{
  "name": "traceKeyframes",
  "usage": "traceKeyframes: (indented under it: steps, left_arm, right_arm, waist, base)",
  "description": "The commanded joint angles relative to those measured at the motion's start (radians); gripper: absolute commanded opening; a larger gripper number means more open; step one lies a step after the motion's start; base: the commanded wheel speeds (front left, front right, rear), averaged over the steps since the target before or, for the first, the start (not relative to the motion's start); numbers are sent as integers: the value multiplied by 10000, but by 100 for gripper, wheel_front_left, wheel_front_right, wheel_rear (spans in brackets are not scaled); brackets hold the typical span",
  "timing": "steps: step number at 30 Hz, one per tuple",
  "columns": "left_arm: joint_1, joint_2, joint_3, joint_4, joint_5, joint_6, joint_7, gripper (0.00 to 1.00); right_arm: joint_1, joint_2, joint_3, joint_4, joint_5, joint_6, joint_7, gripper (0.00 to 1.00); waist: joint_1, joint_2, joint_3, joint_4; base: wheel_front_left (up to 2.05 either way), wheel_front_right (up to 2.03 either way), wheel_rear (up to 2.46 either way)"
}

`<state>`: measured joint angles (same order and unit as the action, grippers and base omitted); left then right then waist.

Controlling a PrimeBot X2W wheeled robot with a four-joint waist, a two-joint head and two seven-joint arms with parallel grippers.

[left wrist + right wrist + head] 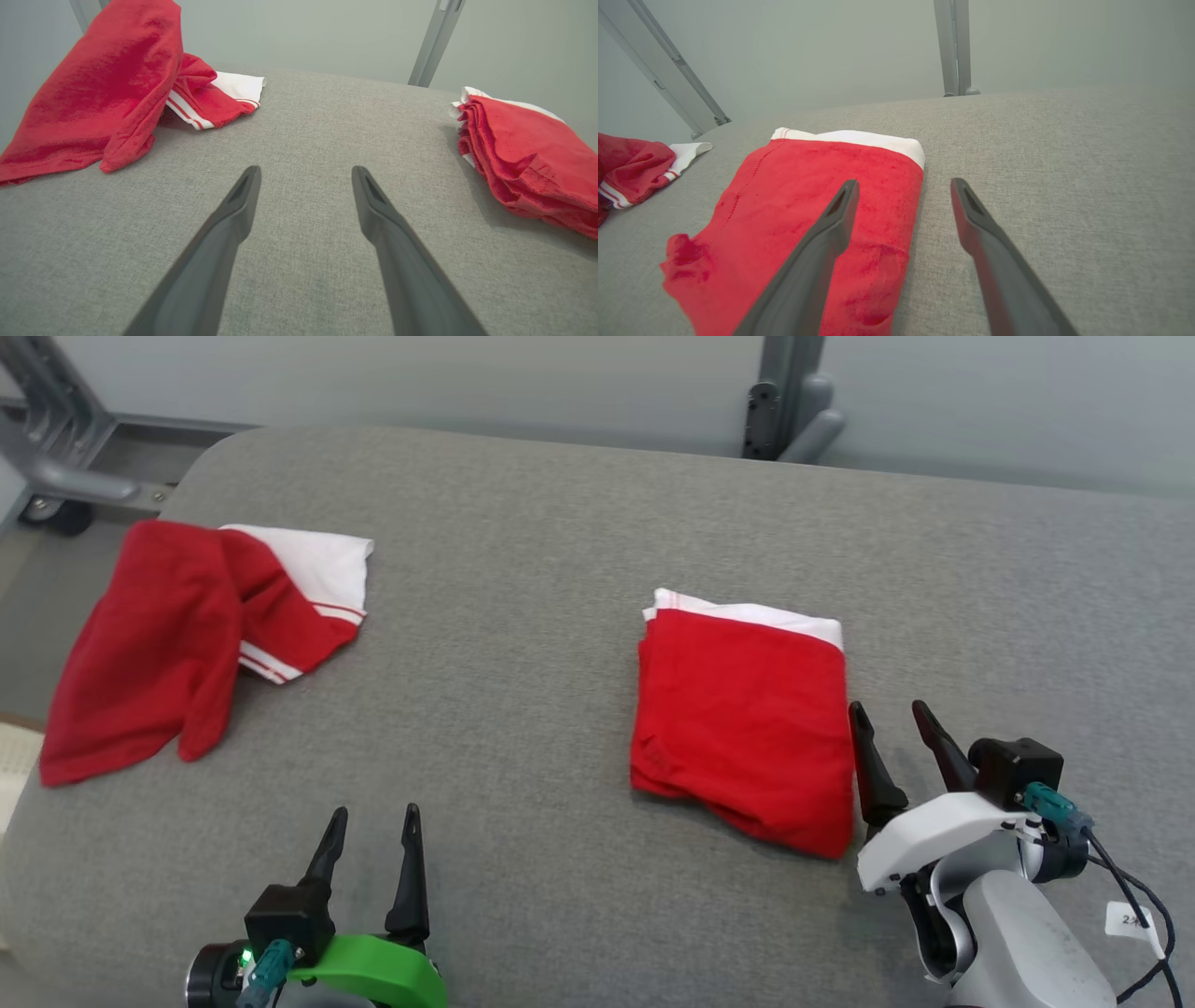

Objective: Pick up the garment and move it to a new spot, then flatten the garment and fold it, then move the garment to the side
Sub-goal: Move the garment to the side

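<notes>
1. The garment (742, 728) lies already folded, right of the middle of the grey worktop (560, 523) and toward its near edge. What is left appears to be moving it to the side.
2. The right gripper (887, 709) sits just beside the garment's right edge with its jaws released. The left gripper (373, 812), near the front edge, is likewise spread and empty.
3. To do this well, slide one finger under all the layers at that right edge, pinch the whole stack, and drag it low so the fold holds.
4. The garment is a compact red rectangle with a white band along its far edge and a loose, slightly rumpled near corner.
5. A second red shirt (168, 635) lies crumpled at the left edge.
</notes>
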<state>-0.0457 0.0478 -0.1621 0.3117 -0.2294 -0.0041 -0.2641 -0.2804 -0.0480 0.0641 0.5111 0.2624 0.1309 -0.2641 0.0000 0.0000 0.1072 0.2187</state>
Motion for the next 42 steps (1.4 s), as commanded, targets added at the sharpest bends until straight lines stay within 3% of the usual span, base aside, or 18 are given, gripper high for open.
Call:
traceKeyframes:
  steps: [1,9,14,15,16,17,26,34,42]
  left_arm:
    - [-37,42,-47,52,90,-44,-2,100]
    - [-47,42,74,55,202,-119,-2,100]
    - [30,42,46,61,162,-77,-2,100]
    - [47,43,51,75,163,-80,-2,100]
    - [24,42,28,61,185,-136,-2,100]
    - [-15,40,-3,7,295,-175,-2,100]
    - [252,47,238,37,385,-283,-2,100]
    - [162,48,-53,148,42,-450,-2,100]
    - [-157,50,-678,103,-147,-353,-2,100]
  right_arm:
    - [-220,-56,-113,409,68,-4,-2,100]
    - [-745,-44,-1126,2167,374,-3,-3,100]
    - [-909,-49,-734,2681,769,-1,1,100]
    - [-928,-34,-618,2722,811,-1,9,64]
    - [-918,-24,-495,2729,997,-1,9,18]
    - [-890,-26,-407,2733,1214,-1,9,0]
    - [-445,-51,-162,2069,1645,-3,-1,0]
    - [83,-41,39,1717,1584,-3,-3,0]
    - [362,-46,400,1468,1630,-3,-3,0]
  waist:
    - [0,0,542,1392]
    - [0,0,626,2274]
    - [0,0,587,2341]
    - [0,0,564,2304]
    - [0,0,533,2256]
    - [0,0,490,2198]
    - [0,0,-175,715]
    - [0,0,-698,-2330]
    - [0,0,-665,-4926]
  base:
    - [0,0,0]
    - [0,0,0]
    - [0,0,0]
    - [0,0,0]
    - [0,0,0]
    - [0,0,0]
    - [0,0,0]
    - [0,0,0]
    - [0,0,0]
